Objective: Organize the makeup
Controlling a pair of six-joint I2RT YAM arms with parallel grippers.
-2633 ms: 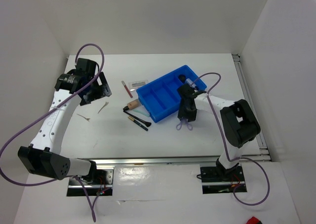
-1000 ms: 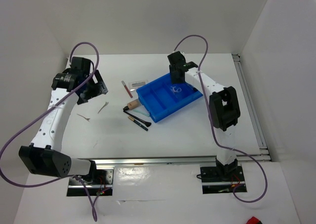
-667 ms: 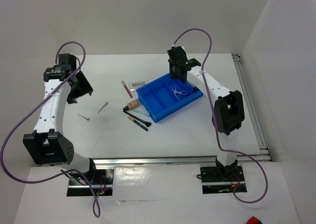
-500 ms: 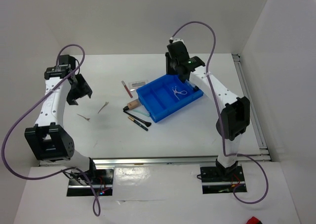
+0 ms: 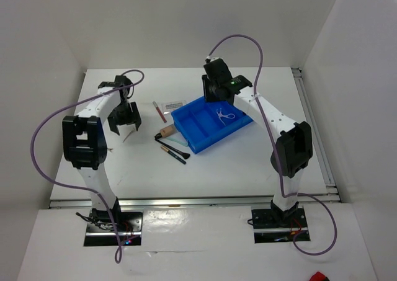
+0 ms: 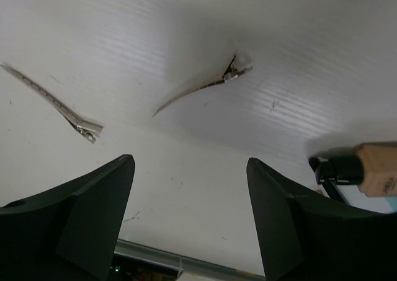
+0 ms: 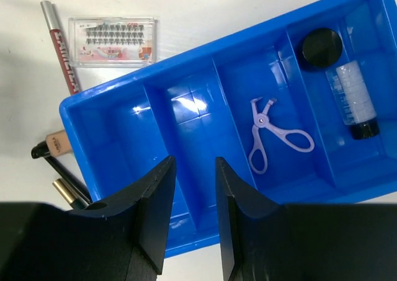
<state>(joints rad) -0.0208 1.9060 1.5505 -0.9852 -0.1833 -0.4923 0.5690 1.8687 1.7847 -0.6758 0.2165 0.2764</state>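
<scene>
Left arm swung in from the frame's left edge. Left gripper [image 6: 188,188] hangs with fingers spread wide and empty; two thin clips [image 6: 201,87] lie above it in the wrist view. Right gripper [image 7: 194,182], fingers narrowly apart and holding nothing, is over the blue tray [image 7: 111,138], where the lilac curler [image 7: 273,135] lies right of centre.

Step in hand, as judged: clip pickup. Next move: descend, straddle one clip, close.

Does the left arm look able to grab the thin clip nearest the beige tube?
Probably yes: the left tool hovers open just above that clip, which lies alone on bare table, with nothing covering it.
</scene>
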